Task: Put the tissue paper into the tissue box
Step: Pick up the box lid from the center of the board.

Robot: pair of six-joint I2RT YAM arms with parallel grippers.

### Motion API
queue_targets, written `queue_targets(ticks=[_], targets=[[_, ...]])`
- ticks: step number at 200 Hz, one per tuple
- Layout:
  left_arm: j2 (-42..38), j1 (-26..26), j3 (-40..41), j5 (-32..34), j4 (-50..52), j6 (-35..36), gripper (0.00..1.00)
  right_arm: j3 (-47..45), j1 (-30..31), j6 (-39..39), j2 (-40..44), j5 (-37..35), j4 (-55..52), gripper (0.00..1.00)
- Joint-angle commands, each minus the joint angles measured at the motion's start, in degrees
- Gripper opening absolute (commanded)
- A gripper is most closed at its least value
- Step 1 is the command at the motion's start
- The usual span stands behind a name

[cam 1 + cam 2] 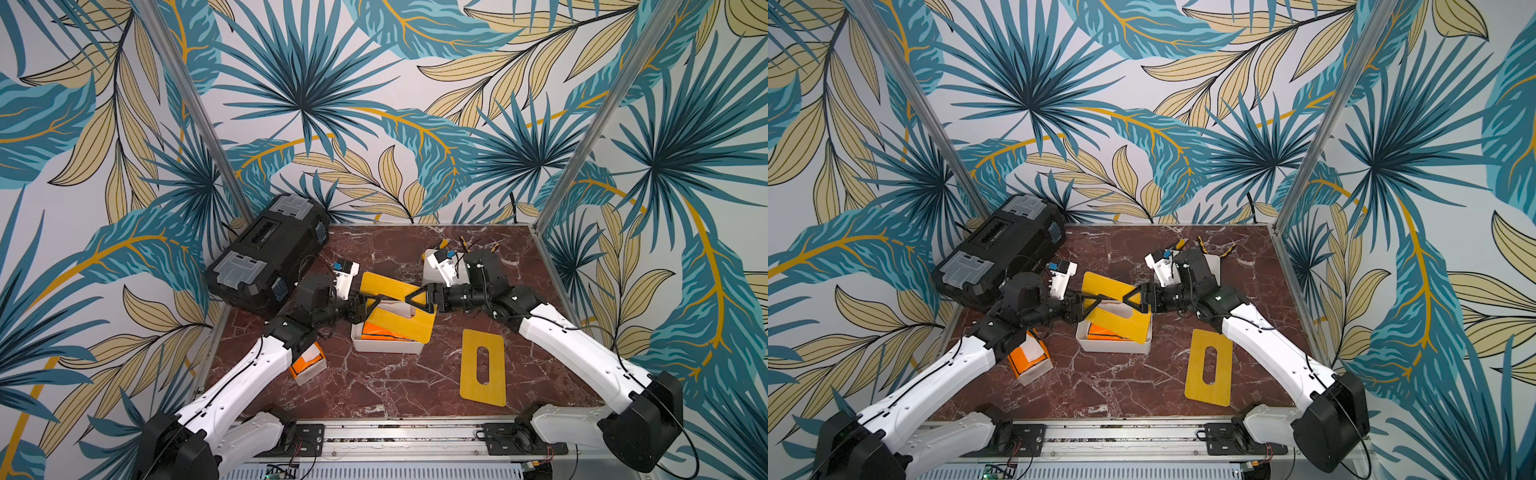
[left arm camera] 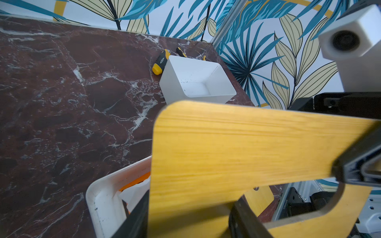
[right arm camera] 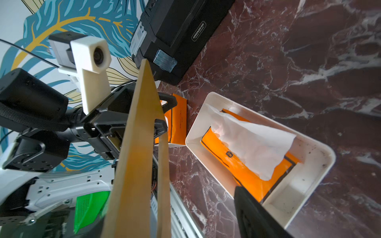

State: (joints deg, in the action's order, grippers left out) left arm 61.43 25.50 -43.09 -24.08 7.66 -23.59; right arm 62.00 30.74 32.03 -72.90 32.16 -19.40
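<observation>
The wooden lid (image 3: 136,164) tilts over the tissue box (image 3: 288,197), left claw (image 1: 376,304) grasping it, right claw (image 1: 413,298) released

The desk (image 1: 374,386) is dark red-brown marble with white veins. The walls (image 1: 374,83) show a pale ground printed with teal palm fronds, beige black-outlined leaves and mustard stems. The toolbox (image 1: 266,249) is black with translucent grey panels and blue latches. The tissue box (image 1: 386,347) is white; the pack (image 3: 247,177) inside is orange with thin black lines, and the tissue paper (image 3: 253,142) is white. The raised lid (image 1: 411,328) and the second lid (image 1: 496,365) are yellow with wood grain. The left arm (image 1: 249,374) and right arm (image 1: 582,353) are white with black joints; the left tool (image 1: 372,305) and right tool (image 1: 415,297) are black. The screwdriver handles (image 2: 160,62) are black and yellow.
</observation>
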Motion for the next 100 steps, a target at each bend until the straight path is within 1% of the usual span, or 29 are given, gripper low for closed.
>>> queue_targets(ticks=[1,15,23,62,84,100], targets=[[-0.57,-0.24,0.89,-3.42,-6.83,-4.22,0.0,-3.88,0.21,4.18,2.31,-2.24,5.81,0.78],[-0.36,-0.33,0.84,-2.77,-6.27,-4.27,0.0,-5.3,0.19,5.33,3.67,-2.17,6.39,0.78],[-0.27,-0.27,0.66,-2.03,-5.47,-4.18,0.0,-6.33,0.22,6.26,4.67,-1.45,8.94,0.78],[0.77,-0.3,-0.87,0.98,-1.12,-4.09,0.0,-12.56,0.24,11.97,8.68,2.84,14.21,0.75],[2.21,-0.3,-2.14,1.65,0.94,-3.93,0.0,-14.79,0.39,13.38,9.83,3.31,14.48,0.71],[3.27,-0.3,-2.93,2.27,2.58,-3.5,0.0,-16.03,0.42,14.16,10.71,2.99,14.99,0.66]])
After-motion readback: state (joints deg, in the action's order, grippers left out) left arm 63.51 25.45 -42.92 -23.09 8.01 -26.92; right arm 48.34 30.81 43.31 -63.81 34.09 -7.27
